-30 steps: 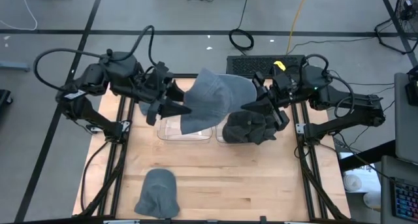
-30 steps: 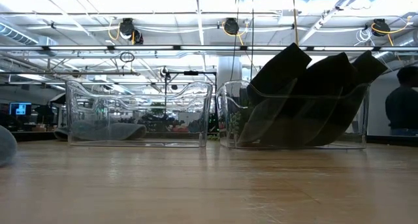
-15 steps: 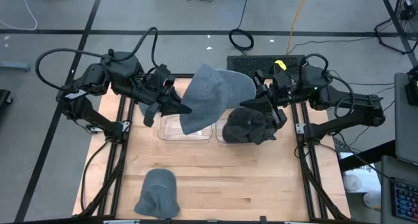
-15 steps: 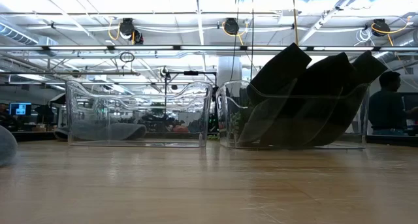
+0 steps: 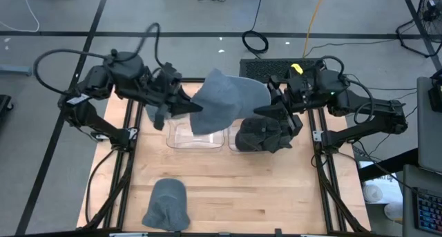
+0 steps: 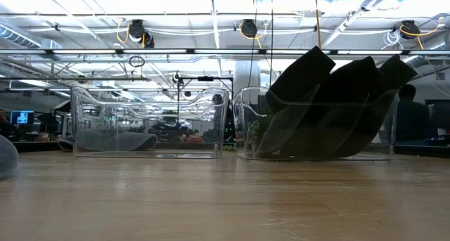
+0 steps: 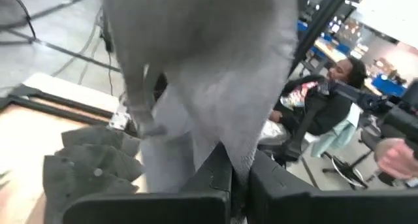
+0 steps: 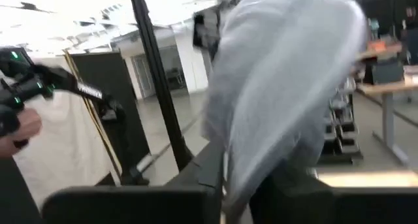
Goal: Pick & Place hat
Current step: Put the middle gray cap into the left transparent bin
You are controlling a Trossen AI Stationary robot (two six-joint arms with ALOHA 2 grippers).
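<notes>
A grey-blue hat (image 5: 228,99) hangs in the air above two clear bins, between my two grippers. My left gripper (image 5: 198,107) is shut on its left side and my right gripper (image 5: 262,108) is starting to open on its right side. The left bin (image 5: 181,139) is empty. The right bin (image 5: 233,146) is full of dark hats (image 5: 261,133). Another grey hat (image 5: 167,204) lies on the table near the front edge. The low view shows neither gripper nor the held hat. My left gripper pinches a hanging edge of the hat's cloth (image 7: 243,160) between its two fingers, coming nearly level from the table's left. The hat hangs clear of the bins. My right gripper has a fold of the hat's cloth (image 8: 236,175) between its two fingers, coming about level from the table's right; which part of the hat this is does not show.
Black frame rails (image 5: 131,161) run along both sides of the wooden table (image 5: 262,195). The bins stand side by side at the far middle. People show in the room behind, in the low and wrist views.
My left gripper has shut, taking hold of the hat's left side. The hat's hanging lower part has drawn up a little and the hat has bunched between the two grippers. Both arms have stayed where they were.
</notes>
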